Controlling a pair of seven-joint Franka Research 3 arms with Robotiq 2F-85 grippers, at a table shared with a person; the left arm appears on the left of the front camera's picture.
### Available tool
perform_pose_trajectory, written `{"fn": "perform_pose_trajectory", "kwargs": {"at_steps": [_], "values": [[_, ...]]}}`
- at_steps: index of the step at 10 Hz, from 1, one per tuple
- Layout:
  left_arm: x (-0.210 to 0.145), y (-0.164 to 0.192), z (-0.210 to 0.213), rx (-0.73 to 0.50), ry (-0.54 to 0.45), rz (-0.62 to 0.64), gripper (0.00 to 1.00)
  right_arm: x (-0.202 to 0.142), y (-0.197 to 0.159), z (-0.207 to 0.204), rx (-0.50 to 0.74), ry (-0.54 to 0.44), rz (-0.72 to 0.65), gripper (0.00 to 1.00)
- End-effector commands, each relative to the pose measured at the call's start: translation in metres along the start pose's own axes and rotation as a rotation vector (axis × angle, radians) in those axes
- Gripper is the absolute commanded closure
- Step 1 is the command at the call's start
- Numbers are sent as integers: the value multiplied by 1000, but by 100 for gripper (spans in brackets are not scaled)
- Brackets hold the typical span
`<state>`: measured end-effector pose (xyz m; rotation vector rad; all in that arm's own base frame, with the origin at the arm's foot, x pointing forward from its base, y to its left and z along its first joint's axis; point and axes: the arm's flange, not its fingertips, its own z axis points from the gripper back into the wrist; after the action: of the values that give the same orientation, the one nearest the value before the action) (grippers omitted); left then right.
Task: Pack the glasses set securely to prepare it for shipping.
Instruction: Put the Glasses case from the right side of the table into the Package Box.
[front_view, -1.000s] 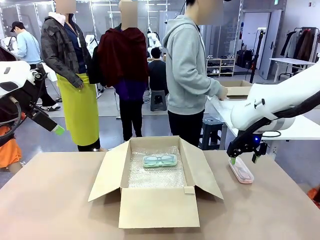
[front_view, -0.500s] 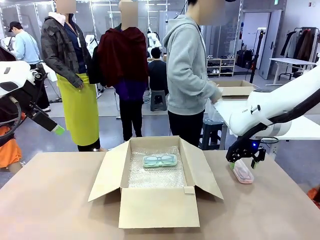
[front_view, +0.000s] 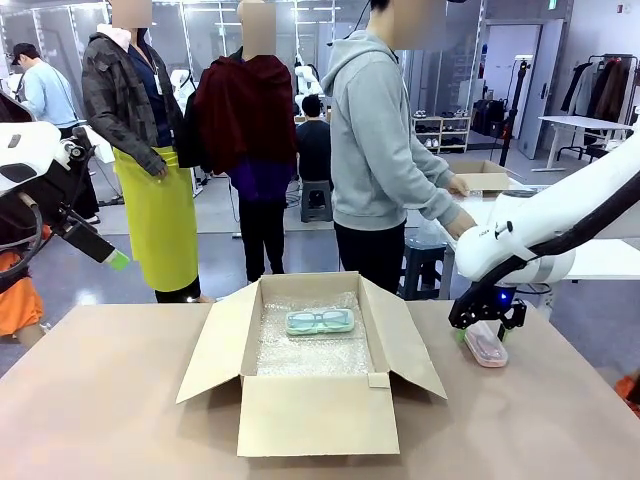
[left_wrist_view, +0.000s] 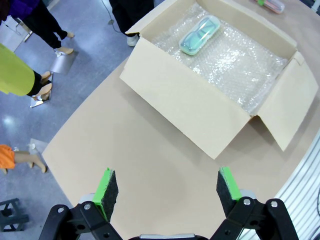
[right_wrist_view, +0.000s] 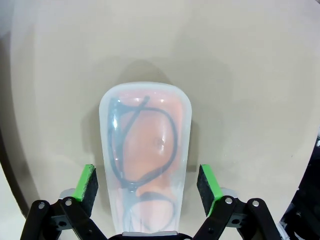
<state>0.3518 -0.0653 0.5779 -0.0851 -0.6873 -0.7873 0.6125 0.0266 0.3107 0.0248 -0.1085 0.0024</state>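
Matt cardboard box (front_view: 318, 415), glossy bubble wrap (front_view: 300, 356), smooth translucent plastic pinkish case (right_wrist_view: 145, 150)

- Bright, even indoor light from above; the table (front_view: 100, 400) carries only soft, faint shadows.
- Bubble wrap (left_wrist_view: 235, 65) in the box (left_wrist_view: 190, 100) glints with small white highlights (mild glare).
- Wrist views bend straight edges near the corners; the pink case (right_wrist_view: 145, 150) is sharp, with a dim shadow at its far end.
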Motion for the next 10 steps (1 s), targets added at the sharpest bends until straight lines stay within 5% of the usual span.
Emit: {"fn": "perform_pose_trajectory", "kwargs": {"at_steps": [1,4,5,6,7,8,9,10], "values": [[-1,1,1,5,-2,-9,0,4,4,-2,6,-9,-41,0],[-1,1,1,5,-2,-9,0,4,4,-7,2,10,-28,28],[-1,1,1,5,-2,-9,0,5,3,-9,5,13,-35,25],[-1,1,1,5,-2,-9,0,5,2,-7,2,8,-39,48],[-1,1,1,5,-2,-9,0,4,0,-3,-1,-3,-44,45],[-1,1,1,5,-2,-9,0,2,0,1,-6,-8,-41,68],[-1,1,1,5,-2,-9,0,1,0,9,0,-11,-24,49],[-1,1,1,5,-2,-9,0,1,1,19,11,-27,-10,49]]}}
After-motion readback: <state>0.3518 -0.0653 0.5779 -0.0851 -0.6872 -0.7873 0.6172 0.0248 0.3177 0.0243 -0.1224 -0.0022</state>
